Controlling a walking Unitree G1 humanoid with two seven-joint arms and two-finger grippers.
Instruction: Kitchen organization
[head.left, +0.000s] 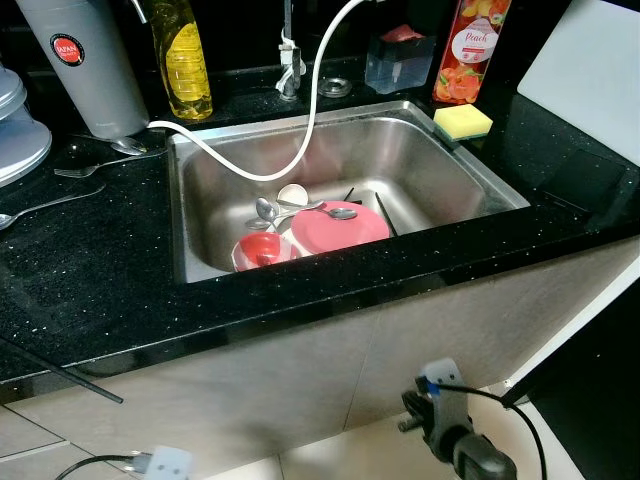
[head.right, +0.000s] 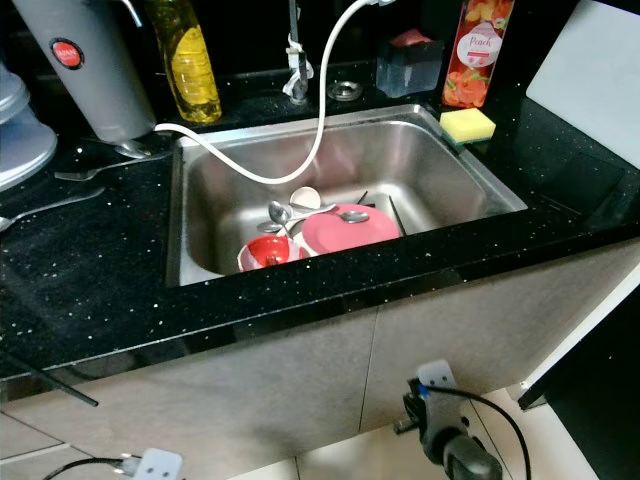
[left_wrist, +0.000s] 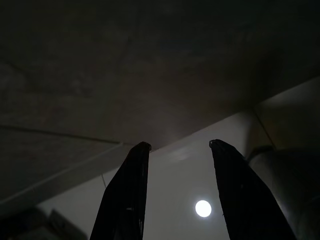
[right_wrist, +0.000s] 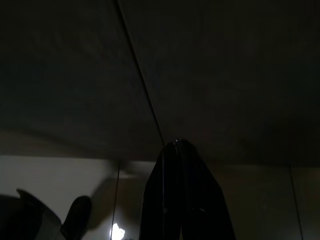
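Hanging idle below the counter, the left gripper (left_wrist: 175, 150) has its fingers spread and empty, while the right gripper (right_wrist: 177, 145) has its fingers pressed together on nothing — so the tidying looks barely begun. Dishes wait in the steel sink (head.left: 440, 160): a pink plate (head.left: 335, 228), a red bowl (head.left: 262, 250) and spoons (head.left: 300, 208) under a white hose (head.left: 310, 110). Around it, on the black speckled countertop (head.left: 100, 280), lie a fork (head.left: 85, 171), a yellow sponge (head.left: 463, 121) and an oil bottle (head.left: 183, 55) — all unsorted.

Steel sink (head.left: 455, 165), pink plate (head.left: 340, 226), red bowl (head.left: 262, 249), yellow sponge (head.left: 463, 121)
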